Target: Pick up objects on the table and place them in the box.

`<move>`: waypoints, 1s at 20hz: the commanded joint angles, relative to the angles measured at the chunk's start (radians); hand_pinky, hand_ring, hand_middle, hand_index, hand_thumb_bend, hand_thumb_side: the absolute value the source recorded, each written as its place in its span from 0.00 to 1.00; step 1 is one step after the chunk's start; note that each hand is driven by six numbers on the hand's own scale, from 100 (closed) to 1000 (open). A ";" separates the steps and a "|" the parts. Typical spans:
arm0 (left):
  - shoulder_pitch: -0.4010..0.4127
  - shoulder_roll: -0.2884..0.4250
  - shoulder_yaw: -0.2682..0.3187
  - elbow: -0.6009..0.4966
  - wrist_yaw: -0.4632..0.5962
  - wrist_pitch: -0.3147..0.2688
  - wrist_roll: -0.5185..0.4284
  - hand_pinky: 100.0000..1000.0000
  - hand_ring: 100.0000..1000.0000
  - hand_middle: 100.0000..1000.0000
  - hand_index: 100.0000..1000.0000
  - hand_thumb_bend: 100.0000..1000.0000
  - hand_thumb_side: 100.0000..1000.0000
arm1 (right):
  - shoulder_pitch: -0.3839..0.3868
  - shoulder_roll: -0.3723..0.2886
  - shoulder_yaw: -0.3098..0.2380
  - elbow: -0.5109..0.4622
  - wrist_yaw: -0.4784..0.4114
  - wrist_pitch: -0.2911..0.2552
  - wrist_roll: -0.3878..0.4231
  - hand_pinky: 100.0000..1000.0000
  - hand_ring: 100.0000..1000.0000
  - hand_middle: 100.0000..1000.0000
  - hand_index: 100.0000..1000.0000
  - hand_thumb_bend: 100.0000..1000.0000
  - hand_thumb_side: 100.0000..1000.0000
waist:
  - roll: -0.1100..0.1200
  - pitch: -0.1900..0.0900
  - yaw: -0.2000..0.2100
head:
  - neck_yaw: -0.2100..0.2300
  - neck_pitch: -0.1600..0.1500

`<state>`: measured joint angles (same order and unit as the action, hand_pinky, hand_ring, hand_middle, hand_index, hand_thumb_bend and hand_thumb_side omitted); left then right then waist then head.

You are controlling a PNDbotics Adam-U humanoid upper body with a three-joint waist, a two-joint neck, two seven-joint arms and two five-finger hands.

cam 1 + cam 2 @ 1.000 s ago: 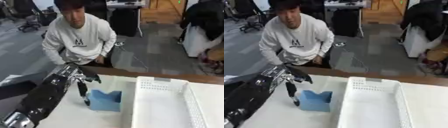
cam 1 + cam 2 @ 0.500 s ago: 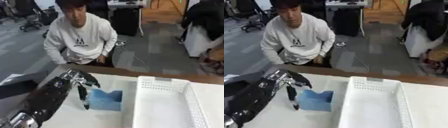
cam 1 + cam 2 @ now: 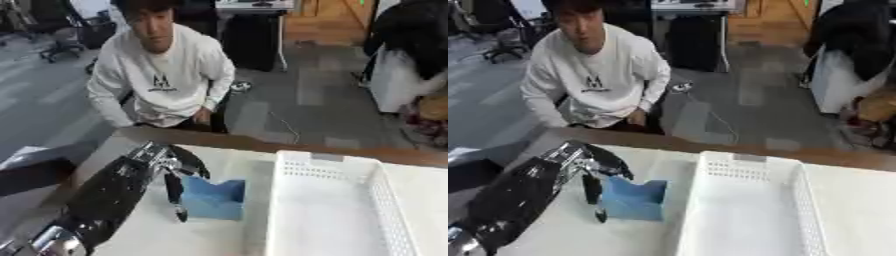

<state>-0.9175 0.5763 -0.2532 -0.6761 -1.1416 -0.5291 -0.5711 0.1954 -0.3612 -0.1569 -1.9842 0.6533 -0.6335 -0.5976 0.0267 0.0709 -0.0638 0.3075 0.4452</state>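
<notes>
A small blue box-like object with a notched top sits on the white table, just left of the white box. My left hand reaches in from the lower left and is at the blue object's left side. One straight finger points down along its left face, other fingers curl over its top left corner. Whether the hand grips it I cannot tell. The white perforated box stands at the right with nothing visible inside. My right hand is out of view.
The table's far wooden edge runs behind the box. A person in a white sweatshirt crouches beyond that edge and touches nothing on the table. A dark object lies at the far left.
The camera has not clearly shifted, so the whole scene sits about where it did. My left hand stays at the blue object's left side with its finger pointing down; the object has not clearly moved.
</notes>
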 commanded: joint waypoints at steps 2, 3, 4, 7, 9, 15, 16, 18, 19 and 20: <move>-0.023 0.017 -0.004 -0.037 -0.001 -0.313 -0.336 0.42 0.56 0.70 0.88 0.78 0.37 | -0.007 -0.025 -0.006 -0.016 -0.008 -0.274 -0.278 0.00 0.21 0.14 0.29 0.00 0.64 | 0.001 -0.013 -0.001 | 0.008 0.000; -0.022 0.017 -0.004 -0.043 -0.001 -0.308 -0.336 0.44 0.58 0.72 0.89 0.79 0.37 | -0.007 -0.025 -0.007 -0.016 -0.009 -0.274 -0.277 0.00 0.21 0.14 0.29 0.00 0.64 | 0.001 -0.013 -0.001 | 0.008 0.000; -0.021 0.018 -0.005 -0.049 -0.001 -0.303 -0.334 0.33 0.45 0.60 0.83 0.69 0.37 | -0.008 -0.025 -0.007 -0.016 -0.010 -0.274 -0.277 0.00 0.21 0.14 0.29 0.00 0.64 | 0.001 -0.013 -0.002 | 0.008 0.000; -0.012 0.019 -0.009 -0.058 -0.003 -0.294 -0.330 0.30 0.42 0.56 0.79 0.65 0.36 | -0.008 -0.026 -0.008 -0.016 -0.011 -0.274 -0.276 0.00 0.21 0.14 0.29 0.00 0.64 | 0.001 -0.013 -0.002 | 0.009 0.001; -0.006 0.020 -0.011 -0.055 -0.008 -0.290 -0.333 0.30 0.42 0.55 0.76 0.63 0.37 | -0.008 -0.026 -0.008 -0.016 -0.012 -0.274 -0.276 0.00 0.21 0.14 0.29 0.00 0.64 | 0.001 -0.012 -0.002 | 0.009 0.000; 0.006 0.022 -0.017 -0.030 -0.056 -0.272 -0.336 0.28 0.41 0.54 0.74 0.62 0.39 | -0.009 -0.025 -0.008 -0.016 -0.013 -0.274 -0.273 0.00 0.21 0.14 0.29 0.00 0.64 | 0.001 -0.012 -0.002 | 0.011 0.002; 0.007 0.021 -0.017 -0.024 -0.069 -0.269 -0.336 0.30 0.43 0.58 0.77 0.64 0.39 | -0.008 -0.025 -0.008 -0.016 -0.013 -0.274 -0.273 0.00 0.21 0.14 0.29 0.00 0.64 | 0.001 -0.012 -0.002 | 0.011 0.002; 0.008 0.021 -0.016 -0.016 -0.092 -0.267 -0.336 0.26 0.40 0.54 0.76 0.63 0.41 | -0.008 -0.024 -0.009 -0.016 -0.012 -0.274 -0.273 0.00 0.21 0.14 0.29 0.00 0.64 | 0.000 -0.012 -0.001 | 0.012 0.002; 0.008 0.020 -0.015 -0.014 -0.099 -0.266 -0.336 0.22 0.35 0.49 0.72 0.57 0.45 | -0.008 -0.024 -0.009 -0.016 -0.012 -0.274 -0.273 0.00 0.21 0.14 0.29 0.00 0.64 | 0.000 -0.012 -0.001 | 0.013 0.003; 0.008 0.020 -0.013 -0.013 -0.103 -0.265 -0.335 0.15 0.27 0.42 0.67 0.42 0.56 | -0.007 -0.024 -0.009 -0.016 -0.012 -0.274 -0.273 0.00 0.21 0.14 0.29 0.00 0.64 | 0.000 -0.012 -0.001 | 0.013 0.003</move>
<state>-0.8969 0.5763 -0.2711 -0.6853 -1.2314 -0.4957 -0.6046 0.1949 -0.3618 -0.1574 -1.9842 0.6451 -0.6338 -0.5973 0.0290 0.0709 -0.0649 0.3086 0.4461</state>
